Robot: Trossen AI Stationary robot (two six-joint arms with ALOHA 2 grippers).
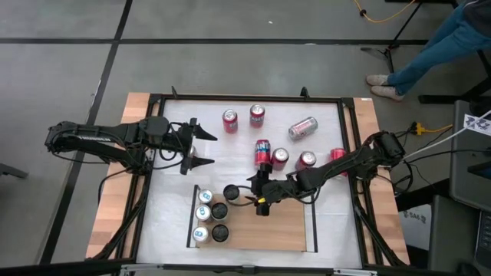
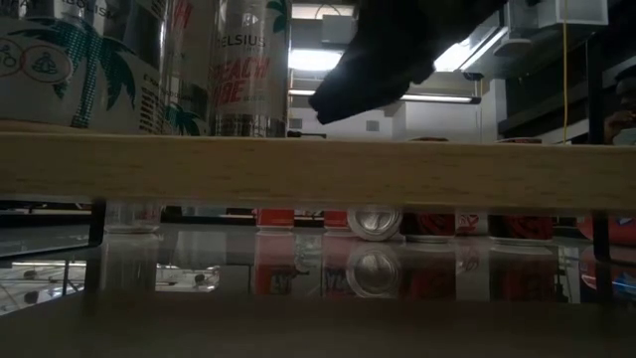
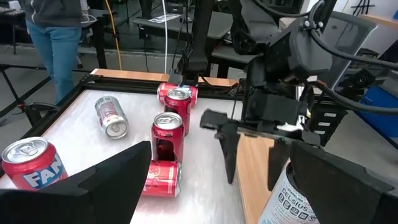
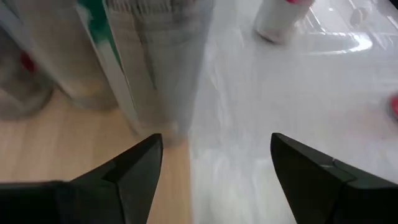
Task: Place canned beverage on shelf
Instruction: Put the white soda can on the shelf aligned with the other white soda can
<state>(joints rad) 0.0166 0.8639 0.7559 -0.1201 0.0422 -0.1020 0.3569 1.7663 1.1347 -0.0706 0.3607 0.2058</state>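
Observation:
The shelf [image 1: 268, 230] is a light-wood panel with black rails, lying at the table's near side. Several tall cans [image 1: 211, 215] stand upright on their bases at its left end. My right gripper [image 1: 259, 201] hangs open over the shelf's far edge, fingers slanting down. Nothing is between its fingers [image 4: 134, 165]. The nearest tall can [image 4: 161, 62] stands just ahead of one finger, apart from it. My left gripper [image 1: 205, 148] stands open and empty above the white table's left part.
Upright red cans [image 1: 230, 121] [image 1: 257, 116] stand at the table's far side. More red cans [image 1: 280, 159] [image 1: 306, 160] stand mid-table beside my right arm. A silver can [image 1: 302, 128] lies on its side. The shelf's right part shows bare wood. A person's legs [image 1: 430, 54] are beyond the table.

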